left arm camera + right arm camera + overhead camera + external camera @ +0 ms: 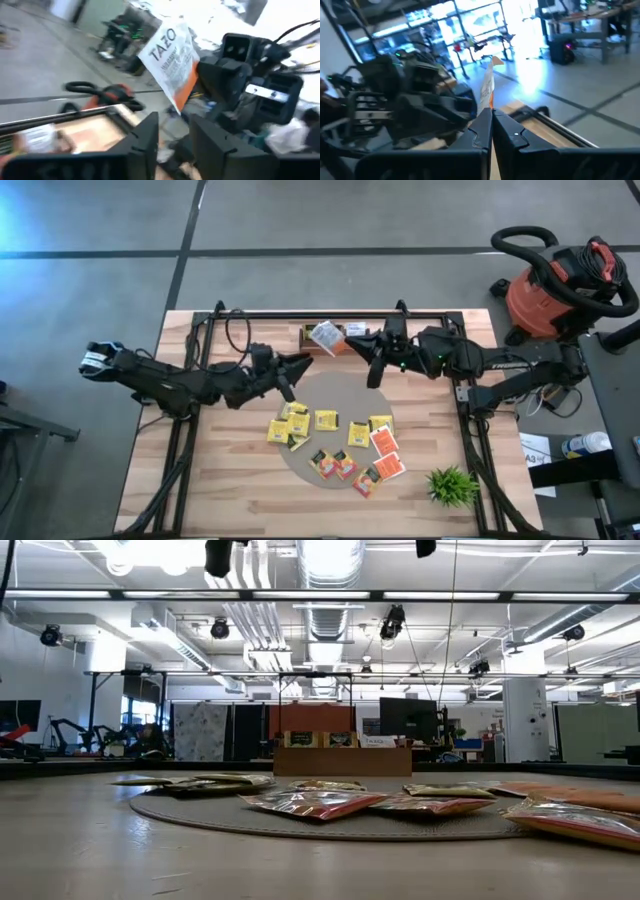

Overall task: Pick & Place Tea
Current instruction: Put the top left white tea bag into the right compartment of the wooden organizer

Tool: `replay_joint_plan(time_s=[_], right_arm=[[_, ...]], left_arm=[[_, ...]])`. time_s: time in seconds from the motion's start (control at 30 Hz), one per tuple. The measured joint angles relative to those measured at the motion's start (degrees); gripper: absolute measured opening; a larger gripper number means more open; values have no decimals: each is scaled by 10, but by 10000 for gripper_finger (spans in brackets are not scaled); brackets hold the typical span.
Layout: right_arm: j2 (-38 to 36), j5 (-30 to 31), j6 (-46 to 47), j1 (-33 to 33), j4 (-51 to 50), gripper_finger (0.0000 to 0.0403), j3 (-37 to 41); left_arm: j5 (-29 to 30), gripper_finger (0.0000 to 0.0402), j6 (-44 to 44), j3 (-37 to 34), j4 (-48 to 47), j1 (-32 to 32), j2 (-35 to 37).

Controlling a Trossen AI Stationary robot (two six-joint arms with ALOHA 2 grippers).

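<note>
Several tea packets, yellow [326, 420] and orange-red [384, 442], lie flat on a round grey mat [330, 385]; the low view shows them too [315, 803]. My right gripper [352, 346] is shut on a white tea packet [325, 335] with an orange edge, over the brown wooden tray [312, 338] at the table's far edge. The left wrist view shows this packet [169, 59] printed TAZO. My left gripper [294, 370] is open and empty, close to the right gripper, over the mat's far left side. My right gripper pinches the white packet by one edge [489, 106] between its two fingers. The fingers come about level from the table's right side. The packet sticks out past the fingertips, edge-on in the right wrist view, lifted clear of the table.
A small green plant [452, 485] stands at the table's near right corner. A red shop vacuum [555, 285] stands on the floor beyond the far right corner. Black frame rails [190, 430] run along the table's left, right and far sides.
</note>
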State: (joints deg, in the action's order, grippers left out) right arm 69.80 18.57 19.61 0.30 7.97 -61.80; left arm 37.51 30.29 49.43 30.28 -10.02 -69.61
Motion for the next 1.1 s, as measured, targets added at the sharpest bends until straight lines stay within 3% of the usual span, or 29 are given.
replay_joint_plan(time_s=[0.23, 0.33, 0.73, 0.97, 1.1], right_arm=[[1, 11, 2, 20, 25, 8, -4], [5, 10, 16, 23, 38, 8, -4], [15, 10, 31, 25, 49, 8, -4], [24, 9, 31, 25, 49, 8, -4], [24, 9, 25, 25, 47, 8, -4]], left_arm=[[-38, 148, 5, 0, 64, 13, -4], [-69, 149, -9, 0, 93, 15, -4], [-88, 149, -17, 1, 154, 33, -48], [-159, 149, -25, 32, 162, 56, -82], [-167, 133, -49, 42, 159, 58, -89]])
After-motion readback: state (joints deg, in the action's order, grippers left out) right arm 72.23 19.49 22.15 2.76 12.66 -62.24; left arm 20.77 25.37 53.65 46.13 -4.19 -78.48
